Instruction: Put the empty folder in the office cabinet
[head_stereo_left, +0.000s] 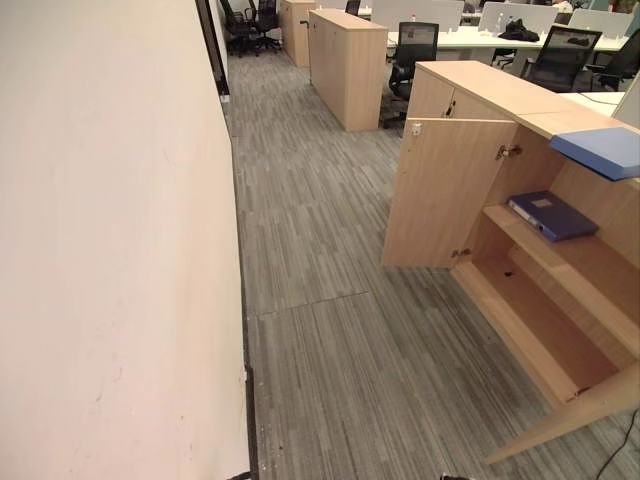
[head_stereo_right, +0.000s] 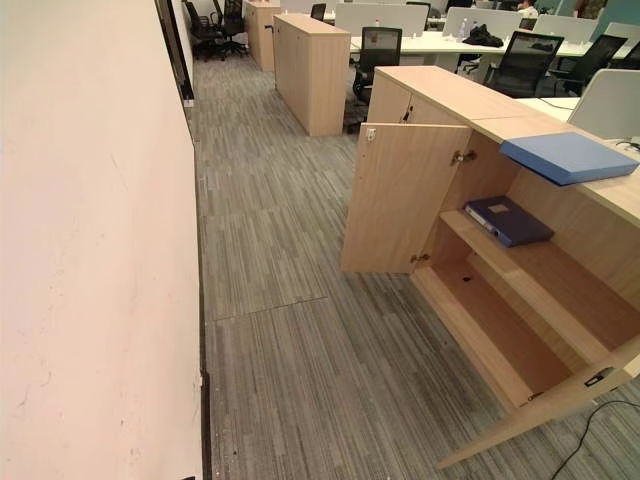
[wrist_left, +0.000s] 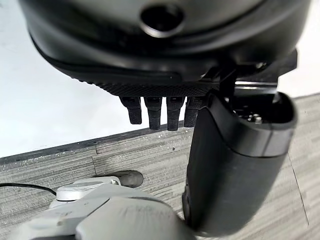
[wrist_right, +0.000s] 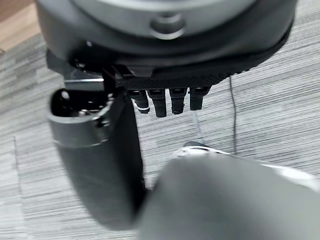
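The office cabinet is standing with both doors swung wide, its near door jutting out over the grey carpet. A light blue folder is lying flat on the cabinet's top, overhanging the front edge, while a dark blue folder is resting on the upper shelf inside. The left hand and right hand are hanging above the carpet, fingers relaxed, holding nothing. Desks with office chairs are standing behind the cabinet.
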